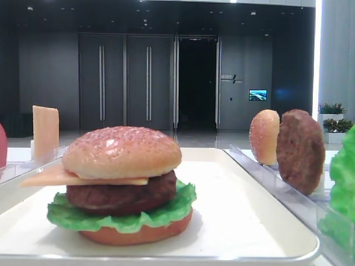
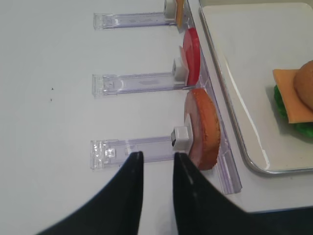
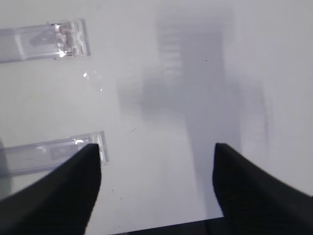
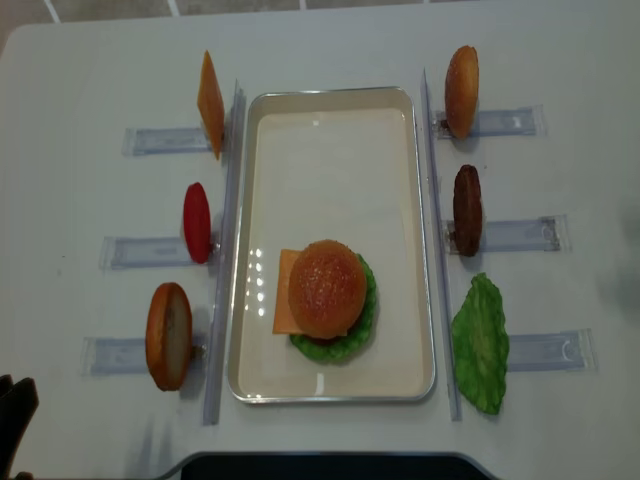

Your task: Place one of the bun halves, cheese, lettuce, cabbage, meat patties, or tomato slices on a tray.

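My left gripper [image 2: 156,159] had its fingers nearly together, only a thin gap between the tips and nothing in it. Just beyond and to the right of those tips stood a bun half [image 2: 201,128] on edge in its clear rack [image 2: 132,149], its flat face turned sideways and its disc in line with the tray's long side. That was the relation I judged the coming move to turn on: the bun lay right off the fingertips, slightly to the tray side, so the jaws would have to part first and then straddle the disc across its thin dimension. Further along the same side stood a tomato slice [image 2: 191,56], then the cheese [image 2: 179,11] at the far end.

My right gripper [image 3: 156,164] was spread wide and held nothing; under it I saw only bare table and two rack ends [image 3: 68,36]. From overhead only part of the left gripper showed, so I could not tell how near the right one sat to the other bun [image 4: 461,91], the patty [image 4: 467,210] or the lettuce [image 4: 480,343].

The tray [image 4: 330,155] lay between the two rows, already carrying a stacked burger [image 4: 326,298] at its near end. I judged the left arm nearer to a piece.
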Available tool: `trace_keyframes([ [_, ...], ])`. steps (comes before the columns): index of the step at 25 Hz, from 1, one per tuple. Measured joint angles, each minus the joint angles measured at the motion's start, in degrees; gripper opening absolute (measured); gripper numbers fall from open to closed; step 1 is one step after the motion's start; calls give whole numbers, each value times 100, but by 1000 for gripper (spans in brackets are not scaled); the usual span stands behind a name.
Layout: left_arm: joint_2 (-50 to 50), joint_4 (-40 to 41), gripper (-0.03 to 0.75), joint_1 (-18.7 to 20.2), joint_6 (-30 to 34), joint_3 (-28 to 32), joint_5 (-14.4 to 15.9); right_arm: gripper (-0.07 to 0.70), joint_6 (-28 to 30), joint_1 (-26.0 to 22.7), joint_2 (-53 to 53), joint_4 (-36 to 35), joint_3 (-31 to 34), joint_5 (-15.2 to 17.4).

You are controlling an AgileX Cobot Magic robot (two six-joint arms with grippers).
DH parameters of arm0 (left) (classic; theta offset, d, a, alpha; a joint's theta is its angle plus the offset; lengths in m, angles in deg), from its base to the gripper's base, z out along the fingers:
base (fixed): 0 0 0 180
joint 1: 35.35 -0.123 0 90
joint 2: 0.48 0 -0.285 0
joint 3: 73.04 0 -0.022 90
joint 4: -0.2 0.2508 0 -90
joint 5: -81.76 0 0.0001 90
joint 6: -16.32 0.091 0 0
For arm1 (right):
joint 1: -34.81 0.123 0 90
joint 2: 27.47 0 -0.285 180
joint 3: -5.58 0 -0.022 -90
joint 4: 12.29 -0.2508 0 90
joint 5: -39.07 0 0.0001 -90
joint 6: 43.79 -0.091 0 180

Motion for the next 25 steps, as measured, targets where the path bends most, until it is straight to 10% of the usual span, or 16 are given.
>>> trace_keyframes([
  [25,0,0,159,0,0,0,0,489,-148,0,4925,-49,1647,9],
])
